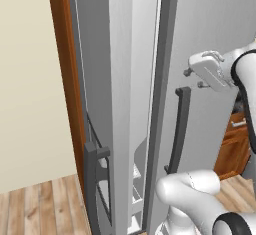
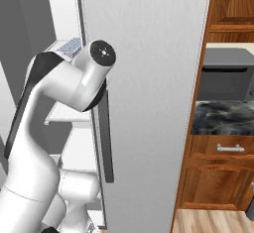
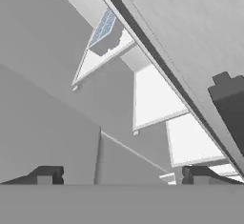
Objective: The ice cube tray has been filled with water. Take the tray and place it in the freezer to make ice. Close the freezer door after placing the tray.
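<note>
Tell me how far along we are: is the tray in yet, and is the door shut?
Done: the ice cube tray sits on an upper freezer shelf, its cells still blue with water. In hand: nothing; the pincer is open and empty, outside the freezer. Left: the freezer door stands ajar and needs pushing shut.

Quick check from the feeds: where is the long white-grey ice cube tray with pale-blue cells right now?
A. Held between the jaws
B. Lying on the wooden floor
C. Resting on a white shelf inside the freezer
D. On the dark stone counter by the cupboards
C: the hand view shows the long white-grey ice cube tray lying on a white freezer shelf, well away from the empty gripper.
</note>
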Tool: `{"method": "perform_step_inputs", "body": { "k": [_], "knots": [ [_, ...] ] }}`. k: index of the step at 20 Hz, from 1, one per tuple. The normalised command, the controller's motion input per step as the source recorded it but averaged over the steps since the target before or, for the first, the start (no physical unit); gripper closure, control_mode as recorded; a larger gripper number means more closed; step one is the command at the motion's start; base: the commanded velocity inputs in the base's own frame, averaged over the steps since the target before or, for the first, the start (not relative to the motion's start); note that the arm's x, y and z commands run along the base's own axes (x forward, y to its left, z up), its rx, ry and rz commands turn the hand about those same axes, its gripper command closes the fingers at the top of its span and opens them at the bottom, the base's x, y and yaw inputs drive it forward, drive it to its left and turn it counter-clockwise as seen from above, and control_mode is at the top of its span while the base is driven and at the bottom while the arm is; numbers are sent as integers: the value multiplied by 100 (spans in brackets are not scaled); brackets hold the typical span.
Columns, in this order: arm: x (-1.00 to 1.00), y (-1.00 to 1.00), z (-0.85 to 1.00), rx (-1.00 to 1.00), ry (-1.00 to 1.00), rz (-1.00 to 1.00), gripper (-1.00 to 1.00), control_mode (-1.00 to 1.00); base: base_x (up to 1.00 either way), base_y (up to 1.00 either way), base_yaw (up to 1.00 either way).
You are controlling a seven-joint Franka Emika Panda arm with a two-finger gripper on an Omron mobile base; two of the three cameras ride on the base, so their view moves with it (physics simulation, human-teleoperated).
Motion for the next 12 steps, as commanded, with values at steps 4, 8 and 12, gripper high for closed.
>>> {"method": "perform_step_inputs", "body": {
  "k": [4, 8, 12],
  "knots": [
    [-14, 23, -32, -34, -27, 11, -100, -100, 0, 0, 0],
    [-6, 31, -29, -24, -14, 2, -100, -100, 0, 0, 0],
    [0, 11, -40, -15, -1, 0, -100, -100, 0, 0, 0]
  ]
}}
